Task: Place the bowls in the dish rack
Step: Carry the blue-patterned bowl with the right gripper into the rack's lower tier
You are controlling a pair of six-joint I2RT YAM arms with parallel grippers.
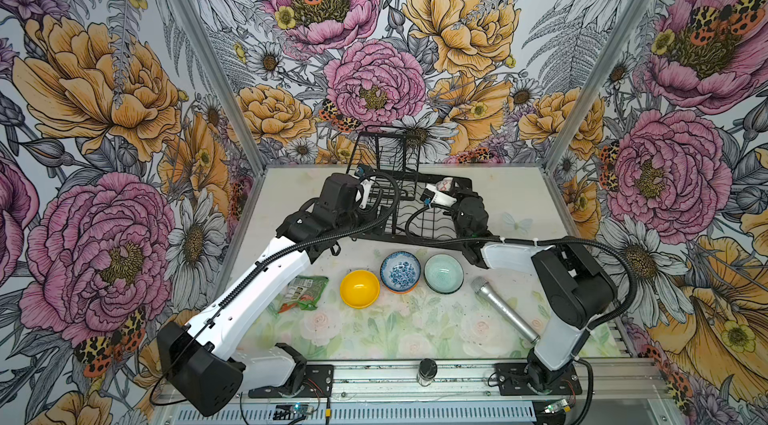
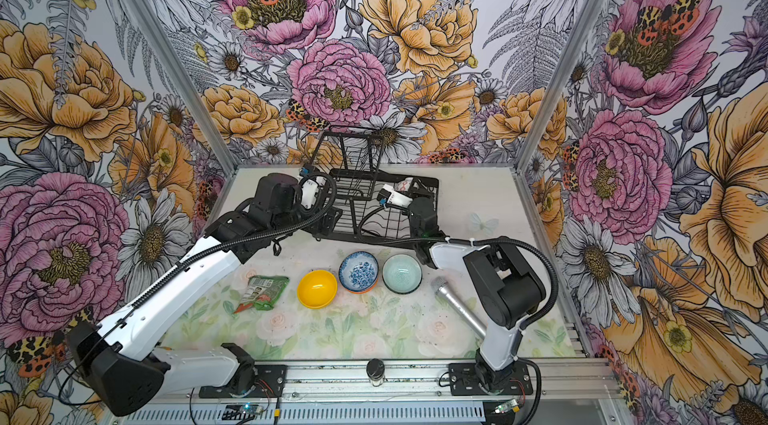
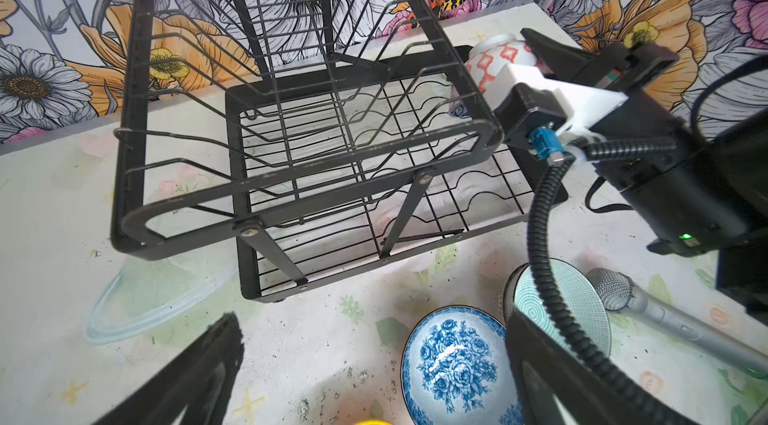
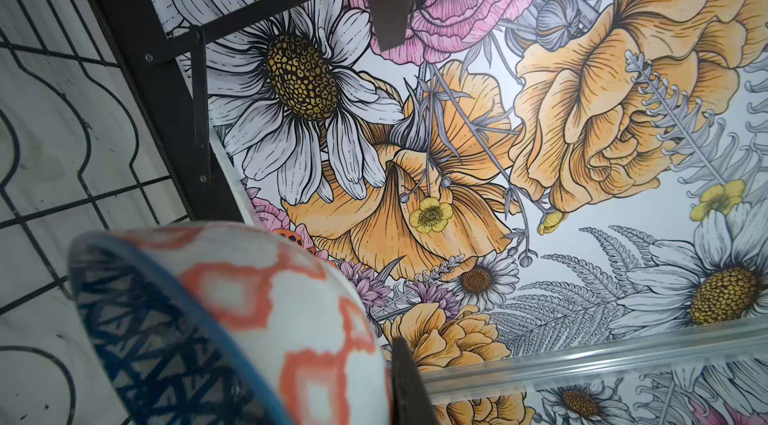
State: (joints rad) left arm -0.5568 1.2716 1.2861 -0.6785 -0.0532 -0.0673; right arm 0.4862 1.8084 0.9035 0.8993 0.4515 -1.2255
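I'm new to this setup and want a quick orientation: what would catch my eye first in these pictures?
The loud floral wallpaper on every wall dominates. At the far middle of the table, the right gripper holds a tilted lattice-patterned bowl at the right end of the black wire dish rack. Nearer the front, a yellow bowl, a blue floral bowl and a mint green bowl sit in a row beside a silver microphone.

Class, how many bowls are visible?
5: yellow bowl, floral bowl nested in orange bowl, mint bowl on the table; lattice bowl in right end effector at the dish rack. Others possibly hidden.
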